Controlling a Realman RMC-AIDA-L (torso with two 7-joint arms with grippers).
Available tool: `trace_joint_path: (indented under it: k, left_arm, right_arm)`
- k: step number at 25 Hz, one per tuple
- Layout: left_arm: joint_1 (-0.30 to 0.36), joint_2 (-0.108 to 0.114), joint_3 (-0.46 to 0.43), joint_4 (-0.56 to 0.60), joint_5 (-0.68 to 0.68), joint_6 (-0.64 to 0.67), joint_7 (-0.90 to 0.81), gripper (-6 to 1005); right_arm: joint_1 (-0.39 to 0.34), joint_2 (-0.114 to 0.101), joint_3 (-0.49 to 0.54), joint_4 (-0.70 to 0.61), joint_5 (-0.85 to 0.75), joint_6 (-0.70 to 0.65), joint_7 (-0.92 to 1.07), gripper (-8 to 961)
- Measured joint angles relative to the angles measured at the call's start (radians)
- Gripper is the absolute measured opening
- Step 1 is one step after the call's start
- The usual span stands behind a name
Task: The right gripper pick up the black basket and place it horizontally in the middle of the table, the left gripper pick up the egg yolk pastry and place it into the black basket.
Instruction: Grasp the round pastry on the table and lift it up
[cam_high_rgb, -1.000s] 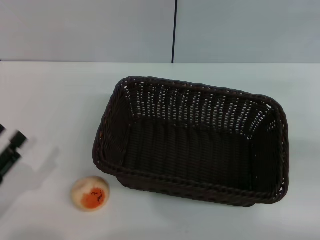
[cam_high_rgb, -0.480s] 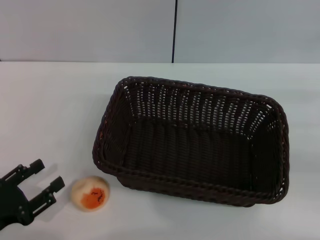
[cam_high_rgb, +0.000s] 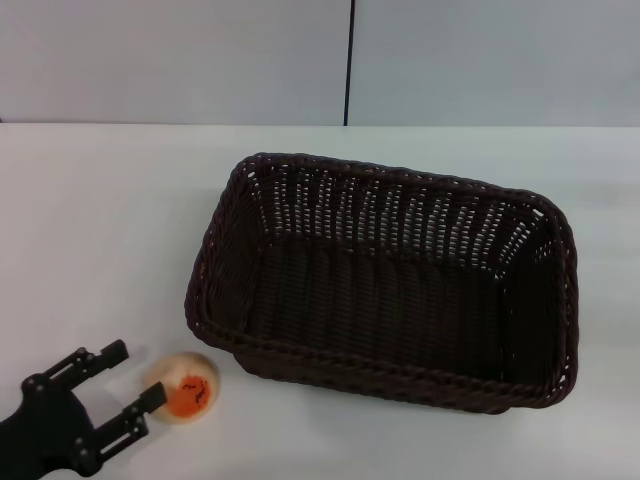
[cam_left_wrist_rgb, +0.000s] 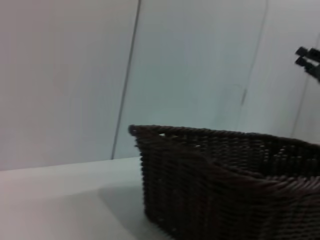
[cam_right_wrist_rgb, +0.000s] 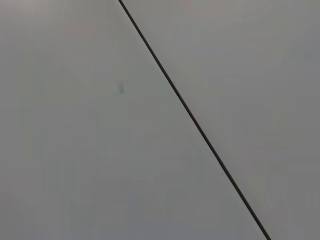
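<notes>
Evidently the pastry pick is in hand — left gripper (cam_high_rgb: 133, 379), fingers spread and holding nothing, is set just left of the egg yolk pastry (cam_high_rgb: 182, 387) at the near-left of the table (cam_high_rgb: 100, 220) beside the black basket (cam_high_rgb: 385, 280) — closing around it is called for next.

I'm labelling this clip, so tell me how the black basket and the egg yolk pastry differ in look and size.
The black basket is large, rectangular, dark woven wicker, open and empty; the egg yolk pastry is small, round, cream-beige with an orange patch. The left gripper, open, flanks the pastry; nothing holds the basket. Both rest on the table.
</notes>
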Motion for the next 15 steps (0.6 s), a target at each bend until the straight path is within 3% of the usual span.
trace_joint_path:
  k: [15]
  left_arm:
    - [-0.027, -0.004, 0.021, -0.078, 0.0, -0.068, 0.056, 688]
  right_arm:
    - [-0.005, -0.001, 0.0, 0.021, 0.0, 0.011, -0.003, 425]
